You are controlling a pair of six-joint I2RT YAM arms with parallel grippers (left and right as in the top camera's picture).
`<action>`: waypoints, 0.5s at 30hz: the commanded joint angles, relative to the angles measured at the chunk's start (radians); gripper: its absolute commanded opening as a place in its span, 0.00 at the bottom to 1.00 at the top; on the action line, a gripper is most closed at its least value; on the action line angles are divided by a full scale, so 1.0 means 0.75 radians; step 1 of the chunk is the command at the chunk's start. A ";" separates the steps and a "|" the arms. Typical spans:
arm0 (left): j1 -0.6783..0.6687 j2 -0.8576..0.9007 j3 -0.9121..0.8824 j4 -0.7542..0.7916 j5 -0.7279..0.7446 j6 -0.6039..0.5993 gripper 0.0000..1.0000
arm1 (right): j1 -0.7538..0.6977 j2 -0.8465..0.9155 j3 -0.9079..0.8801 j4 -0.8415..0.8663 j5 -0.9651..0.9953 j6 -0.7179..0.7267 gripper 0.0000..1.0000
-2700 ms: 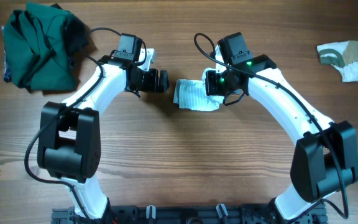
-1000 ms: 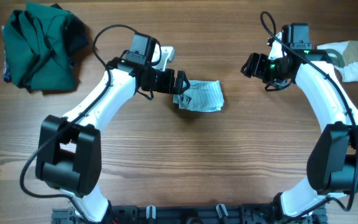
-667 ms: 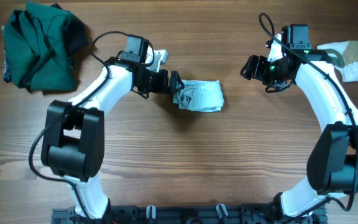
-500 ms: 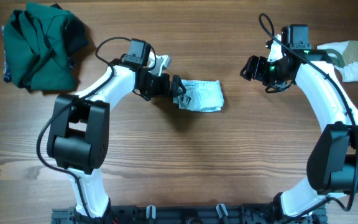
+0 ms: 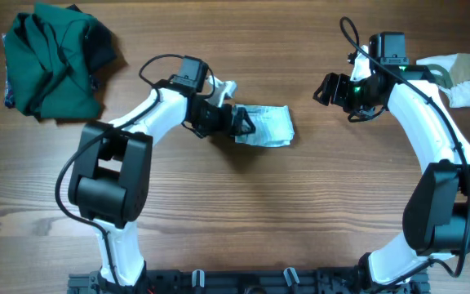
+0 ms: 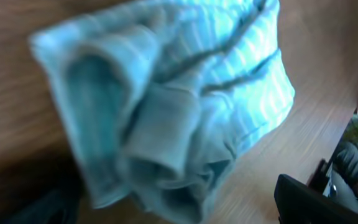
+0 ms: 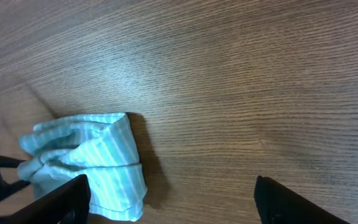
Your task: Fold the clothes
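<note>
Both sets of jaws stand wide open and empty: the left gripper (image 5: 243, 122) at the left edge of the folded striped garment (image 5: 269, 126) lying mid-table (image 5: 219, 204), the right gripper (image 5: 323, 88) well apart to its right.

The left pincer (image 5: 246, 124) has edged rightward to the striped garment (image 5: 272, 126), perhaps touching.

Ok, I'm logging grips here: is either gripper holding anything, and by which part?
Nothing is held. The left gripper stands open at the striped cloth's left edge; the right gripper is open, apart from it.
</note>
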 commanded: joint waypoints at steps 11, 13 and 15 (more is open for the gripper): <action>-0.029 0.102 -0.010 0.103 -0.052 0.025 1.00 | -0.001 -0.004 -0.006 -0.016 -0.037 -0.027 0.84; -0.028 0.121 -0.010 0.105 -0.052 0.026 1.00 | -0.001 -0.004 -0.006 -0.017 -0.037 -0.027 0.84; -0.029 0.123 -0.009 0.109 -0.052 0.026 1.00 | -0.001 -0.004 -0.006 -0.017 -0.043 -0.027 0.84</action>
